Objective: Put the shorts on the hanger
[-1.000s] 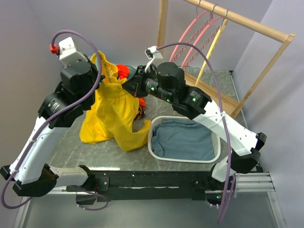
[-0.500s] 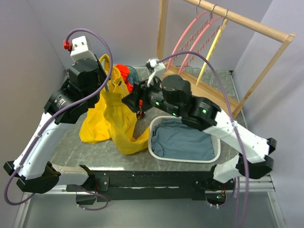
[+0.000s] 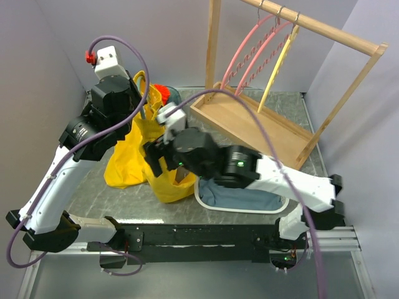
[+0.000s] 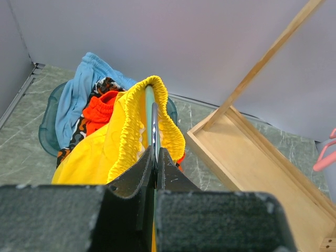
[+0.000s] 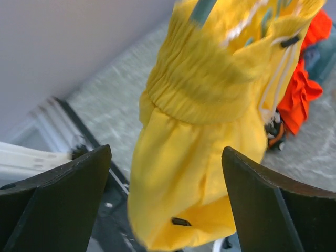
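Left gripper clamped on the teal hanger, with the yellow shorts bunched by the waistband over the hanger's raised end and the hem trailing down to the table. The right gripper hangs spread and empty, just in front of the fabric. A tug there, or a tilt of the hanger, would likely slide the waistband off.

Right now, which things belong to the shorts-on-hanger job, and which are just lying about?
Job: yellow shorts; teal hanger, pinched by the left fingers.
Lying about: pink hangers, yellow hanger, wooden rack, white basket, blue-grey cloth, orange-red garment.
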